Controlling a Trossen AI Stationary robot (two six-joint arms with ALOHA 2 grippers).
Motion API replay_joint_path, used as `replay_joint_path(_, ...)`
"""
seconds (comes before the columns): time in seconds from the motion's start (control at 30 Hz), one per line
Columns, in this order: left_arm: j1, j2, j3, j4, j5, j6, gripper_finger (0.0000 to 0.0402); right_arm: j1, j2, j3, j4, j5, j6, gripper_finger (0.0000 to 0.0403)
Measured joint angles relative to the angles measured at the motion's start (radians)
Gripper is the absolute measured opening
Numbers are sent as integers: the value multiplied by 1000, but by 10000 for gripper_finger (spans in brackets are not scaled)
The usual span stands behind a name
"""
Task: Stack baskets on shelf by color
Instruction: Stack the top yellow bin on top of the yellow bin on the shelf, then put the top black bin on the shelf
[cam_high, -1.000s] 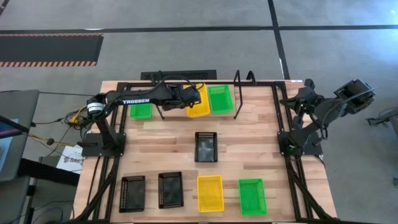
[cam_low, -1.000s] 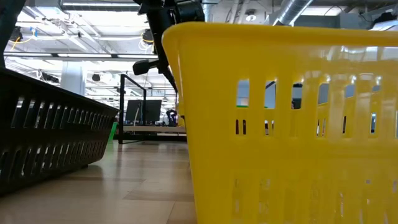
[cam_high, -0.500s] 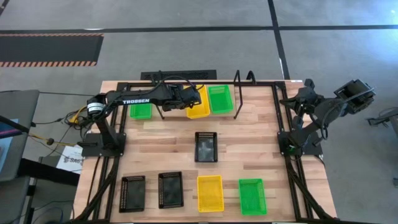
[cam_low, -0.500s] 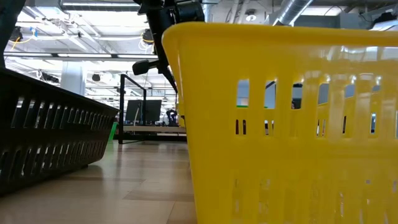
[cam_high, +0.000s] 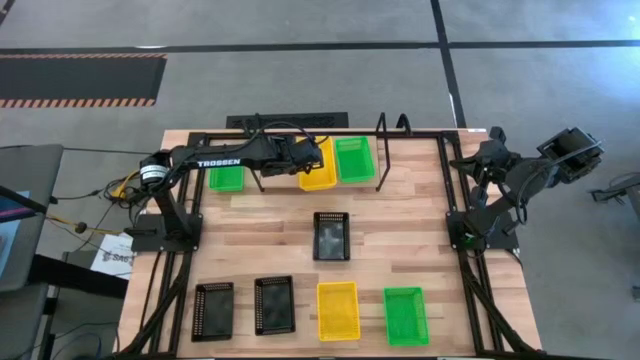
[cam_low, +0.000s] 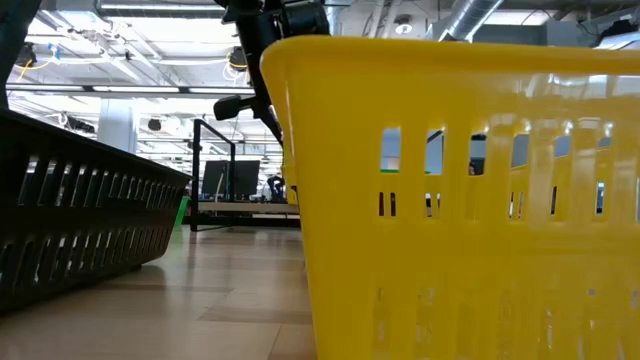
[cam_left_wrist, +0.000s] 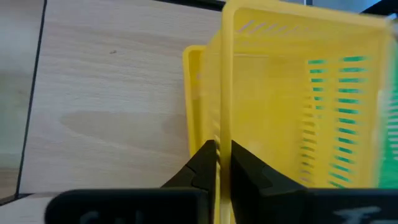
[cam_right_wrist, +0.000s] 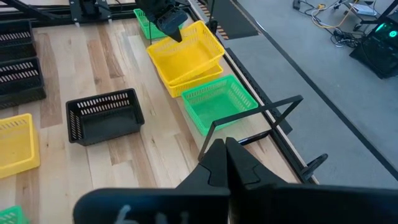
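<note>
On the shelf (cam_high: 400, 175) at the table's far edge, the left gripper (cam_left_wrist: 222, 163), pinching a yellow basket (cam_right_wrist: 186, 51) wall, is holding it tilted and offset over another (right gripper (cam_right_wrist: 225, 158) closed, idle)

The whole wooden table (cam_high: 400, 215) is seen from straight overhead in the high view, both arms included. The low view is set at tabletop height, pressed close against a yellow basket (cam_low: 460, 200) at the table's near edge, and is faced level across the boards toward the shelf (cam_low: 240, 205) and the room behind. The left wrist view is held very near the stacked yellow baskets (cam_left_wrist: 280, 106) on the shelf. The right wrist view is taken from higher and farther off, angled down over the shelf; the same yellow stack (cam_right_wrist: 186, 59) is shared with the left wrist and high views.
</note>
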Motion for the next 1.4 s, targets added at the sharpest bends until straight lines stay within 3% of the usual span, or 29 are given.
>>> replay_joint_path(0.4,1,0,0,43,-38,79,120,0,0,0,0,0,0,1)
replay_joint_path(0.63,3,-3,0,109,-11,177,142,0,0,0,0,0,1,1)
replay_joint_path(0.9,-20,-11,74,90,122,301,100,0,0,0,0,0,23,1)
replay_joint_path(1.1,-118,-13,156,40,234,367,56,0,0,0,0,0,28,1)
replay_joint_path(1.27,-252,-13,177,-19,201,288,20,0,0,0,0,0,51,1)
replay_joint_path(1.4,-349,1,176,-44,99,186,7,0,0,0,0,1,55,1)
